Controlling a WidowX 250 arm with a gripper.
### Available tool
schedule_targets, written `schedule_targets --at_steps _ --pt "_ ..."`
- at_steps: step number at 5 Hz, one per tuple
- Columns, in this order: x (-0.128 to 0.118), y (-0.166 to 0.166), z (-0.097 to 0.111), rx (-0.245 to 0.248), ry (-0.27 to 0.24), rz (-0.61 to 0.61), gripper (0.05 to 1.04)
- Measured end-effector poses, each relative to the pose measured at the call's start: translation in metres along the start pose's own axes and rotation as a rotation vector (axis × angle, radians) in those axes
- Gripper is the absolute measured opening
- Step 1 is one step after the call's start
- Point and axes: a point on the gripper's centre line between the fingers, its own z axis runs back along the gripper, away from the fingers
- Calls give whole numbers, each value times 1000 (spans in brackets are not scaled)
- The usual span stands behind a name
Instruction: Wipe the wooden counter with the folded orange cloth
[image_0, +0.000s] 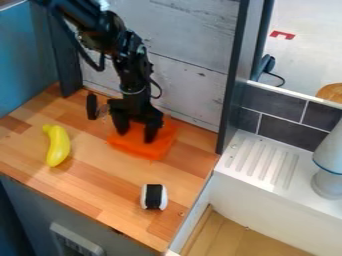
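The black gripper (137, 134) hangs from the upper left over an orange flat piece (137, 146), possibly a cloth, near the back wall. Its two fingers stand apart, one on the left and one on the right, with orange showing between them. Whether the fingertips touch the orange piece I cannot tell. Part of that piece is hidden behind the gripper. A yellow toy banana (58, 145) lies to the left on the wooden counter (100, 185). Nearer the counter's front edge sits a small white roll-like object with a black band (154, 197).
Behind the gripper is a whitish plank wall (190, 85), with a dark upright post (230, 90) to the right. A white sink (267, 200) with a ribbed ledge adjoins the counter's right side, and a grey-white object (327, 175) stands on it. A blue panel (23, 60) bounds the left.
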Motion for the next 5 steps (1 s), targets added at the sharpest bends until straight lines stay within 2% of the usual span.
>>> schedule_targets --at_steps 1,2,3,5 --pt "17 -3 -3 5 -5 -15 1001" --pt "21 -3 -3 12 1 -11 1001" --pt "10 -3 -2 14 -9 -1 1001" --pt "-60 9 6 -57 35 -20 1001"
